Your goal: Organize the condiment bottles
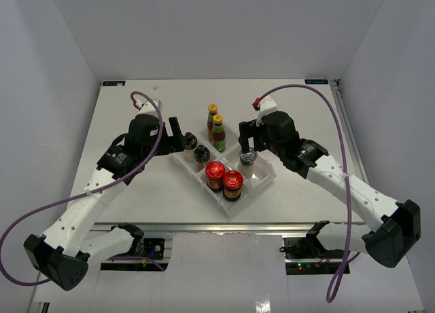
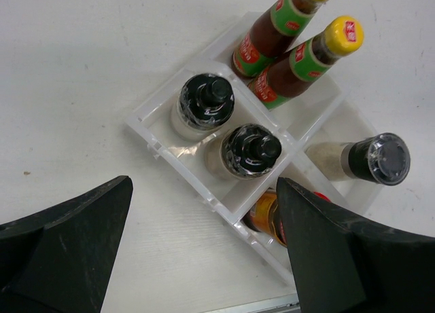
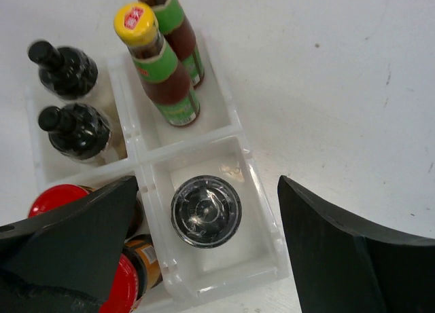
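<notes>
A clear four-compartment tray [image 1: 266,179] holds the condiment bottles. Two slim dark yellow-capped bottles [image 1: 216,125] stand in the far compartment, two pale black-capped bottles [image 1: 196,150] in the left one, two red-lidded jars [image 1: 223,178] in the near one. The grey-lidded shaker [image 1: 248,156] stands upright alone in the right compartment. My right gripper [image 3: 207,184] is open straight above the shaker [image 3: 205,211], its jaws wide on either side and apart from it. My left gripper [image 2: 204,184] is open over the tray's near-left wall [image 2: 204,191], beside the black-capped bottles [image 2: 250,150], holding nothing.
The tray [image 3: 265,214] sits diagonally at the middle of the white table. Both arms reach in from the near edge, left [image 1: 102,184] and right [image 1: 340,180]. White walls enclose the table on three sides. Purple cables loop over each arm.
</notes>
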`<state>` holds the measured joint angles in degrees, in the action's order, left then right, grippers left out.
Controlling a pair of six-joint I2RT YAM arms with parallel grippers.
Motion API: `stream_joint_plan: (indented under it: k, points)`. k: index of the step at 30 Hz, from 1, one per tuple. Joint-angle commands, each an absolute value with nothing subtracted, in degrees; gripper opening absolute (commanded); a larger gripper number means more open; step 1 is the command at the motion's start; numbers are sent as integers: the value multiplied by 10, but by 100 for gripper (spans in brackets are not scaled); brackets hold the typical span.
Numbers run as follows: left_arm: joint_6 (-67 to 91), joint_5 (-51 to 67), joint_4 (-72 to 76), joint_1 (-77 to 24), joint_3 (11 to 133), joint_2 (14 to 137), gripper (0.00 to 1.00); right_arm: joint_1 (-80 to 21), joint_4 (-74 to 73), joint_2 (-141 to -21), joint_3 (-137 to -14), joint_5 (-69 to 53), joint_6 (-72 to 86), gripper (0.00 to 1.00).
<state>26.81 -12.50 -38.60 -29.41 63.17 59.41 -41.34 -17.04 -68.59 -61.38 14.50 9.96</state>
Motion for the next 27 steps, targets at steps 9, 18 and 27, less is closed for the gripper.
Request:
stream_joint_plan:
  k: [9,18,27]
  points:
    - [243,-30,-327,-293,652,551,98,-415,-227,-572,-659,221,137,90]
    - [248,-27,-310,-292,635,502,98,-414,-257,-540,-646,298,137,90]
    - [254,-25,-318,-292,631,497,98,-412,-266,-521,-647,310,136,90]
